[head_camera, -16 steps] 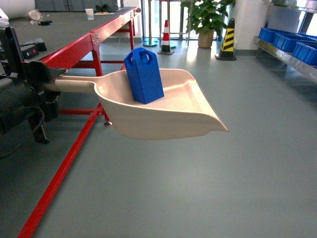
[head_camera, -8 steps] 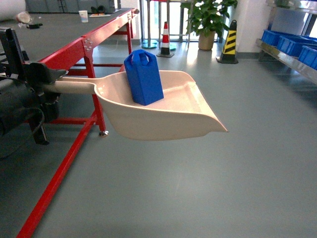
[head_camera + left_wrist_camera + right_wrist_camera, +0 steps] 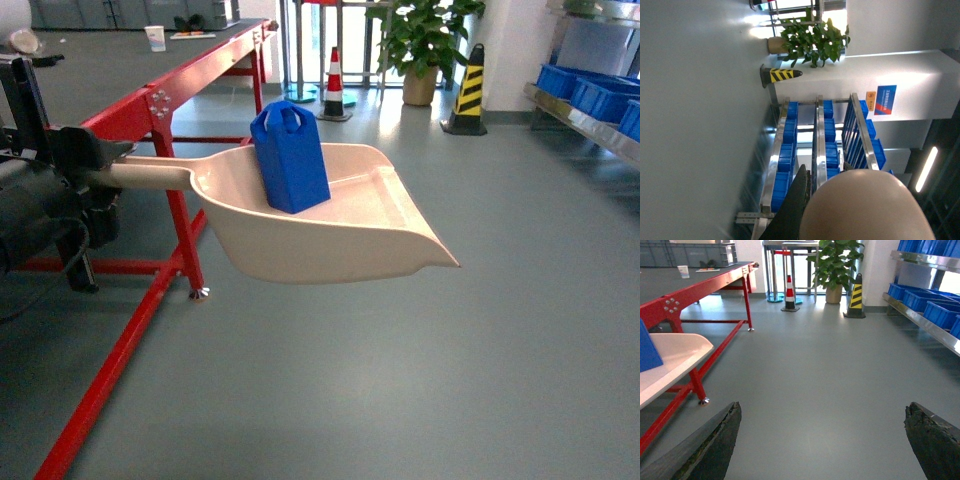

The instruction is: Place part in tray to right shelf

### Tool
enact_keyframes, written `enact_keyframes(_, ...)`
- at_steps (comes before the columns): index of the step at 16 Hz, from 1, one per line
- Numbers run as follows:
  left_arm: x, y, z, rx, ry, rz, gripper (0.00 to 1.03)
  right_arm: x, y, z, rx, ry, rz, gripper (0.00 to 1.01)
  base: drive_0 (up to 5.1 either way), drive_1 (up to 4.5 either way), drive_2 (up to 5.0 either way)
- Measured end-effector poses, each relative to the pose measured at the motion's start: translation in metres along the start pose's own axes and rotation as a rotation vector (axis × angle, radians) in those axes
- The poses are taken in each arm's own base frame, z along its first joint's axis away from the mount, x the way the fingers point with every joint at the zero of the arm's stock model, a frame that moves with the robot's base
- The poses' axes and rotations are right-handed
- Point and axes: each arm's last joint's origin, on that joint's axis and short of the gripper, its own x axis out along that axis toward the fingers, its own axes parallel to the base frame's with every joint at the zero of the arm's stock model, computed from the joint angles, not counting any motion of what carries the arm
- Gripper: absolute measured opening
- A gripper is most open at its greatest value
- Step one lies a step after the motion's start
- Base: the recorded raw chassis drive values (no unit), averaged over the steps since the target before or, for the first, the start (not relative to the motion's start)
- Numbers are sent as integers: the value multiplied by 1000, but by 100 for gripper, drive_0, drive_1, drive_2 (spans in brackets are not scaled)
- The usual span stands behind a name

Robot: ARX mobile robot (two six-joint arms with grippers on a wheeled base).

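Blue part (image 3: 290,157) stands upright in the tray (image 3: 370,235), its handle clamped by the left gripper (image 3: 95,172); right gripper (image 3: 822,440) gapes wide.

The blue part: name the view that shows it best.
Head view: the part stands upright and whole in the tray. The right wrist view catches only a blue corner at its left edge; the left wrist view shows none of it.
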Motion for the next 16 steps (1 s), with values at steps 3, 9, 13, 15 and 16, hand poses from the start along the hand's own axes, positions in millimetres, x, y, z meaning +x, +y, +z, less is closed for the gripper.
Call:
enact_keyframes(3, 0, 0, 0, 0, 0, -1, 14, 0, 0, 0, 0, 2, 0, 98, 9, 439, -422)
enact_keyframes(9, 0, 0, 0, 0, 0, -3, 14, 0, 0, 0, 0, 2, 0, 98, 1, 432, -429)
enact_keyframes(13, 0, -1, 0, 0, 1, -5, 14, 0, 0, 0, 0, -4, 0, 98, 6, 437, -424)
enact_keyframes(15, 0, 0, 0, 0, 2, -4, 14, 0, 0, 0, 0, -3, 0, 98, 10, 440, -421)
enact_keyframes(16, 0, 0, 0, 0, 2, -4, 14, 0, 0, 1, 1, -7, 0, 98, 11, 441, -419)
